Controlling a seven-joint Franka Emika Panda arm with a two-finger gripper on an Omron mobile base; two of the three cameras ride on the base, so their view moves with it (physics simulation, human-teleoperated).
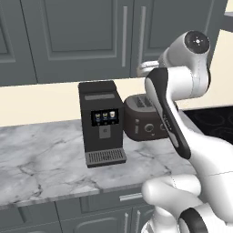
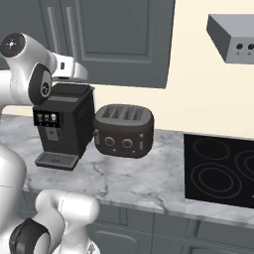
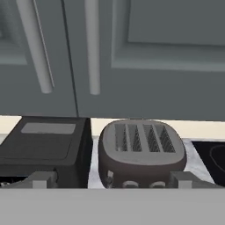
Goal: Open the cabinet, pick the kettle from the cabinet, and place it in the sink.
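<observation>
The cabinet (image 3: 145, 52) hangs shut ahead of and above the jaws, its 2 dark grey recessed-panel doors meeting at a thin seam, each carrying 1 long silver bar handle (image 3: 91, 48) beside that seam. Both handles stand upright and well clear of the fingertips, which touch nothing. The gripper (image 3: 112, 179) has its jaws spread wide apart and empty; in the hand view the 2 fingertips (image 3: 41, 179) rise at the bottom, 1 at each side. Between the jaws and below them sits the dark brown 4-slot toaster (image 3: 140, 151), slots facing up, on the grey marble counter (image 1: 41, 164). Just beside the toaster, under the jaw on the left of the hand view, stands a black coffee machine (image 1: 101, 123) with a small lit screen and a drip grille at its foot. Past the jaw on the other side, a black glass stovetop (image 2: 221, 171) lies flat in the counter, and a grey range hood (image 2: 233, 37) hangs on the cream wall above it. Whether the kettle is behind the closed doors cannot be told.
</observation>
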